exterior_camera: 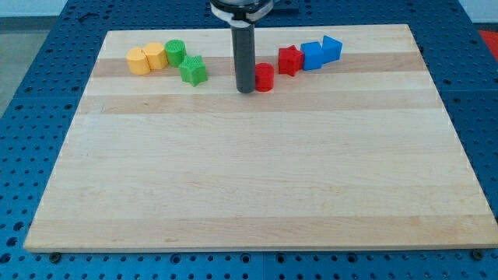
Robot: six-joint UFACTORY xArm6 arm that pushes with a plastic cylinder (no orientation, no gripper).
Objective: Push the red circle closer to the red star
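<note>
Nearest the camera lies only bare wooden board [257,194]; all blocks sit in a row near the view's top. We carry no claw: the arm ends in a plain rod, so nothing opens, closes or holds. Our tip [246,90] stands on the board touching the left side of the red circle [264,78], or just beside it; contact cannot be confirmed. The red star [289,60] lies near, up and to the view's right of the circle, with a small gap between them. Beyond the star sit a blue block [311,55] and a second blue block [332,48]. To the view's left: a green star [193,71], a green circle [175,52] and two yellow blocks [155,56], [138,61], well apart from the tip.

We judge the push itself is in hand. Next move calls for a short slide rightward and slightly toward the view's top, kept centred behind the circle so it does not slip off sideways.
</note>
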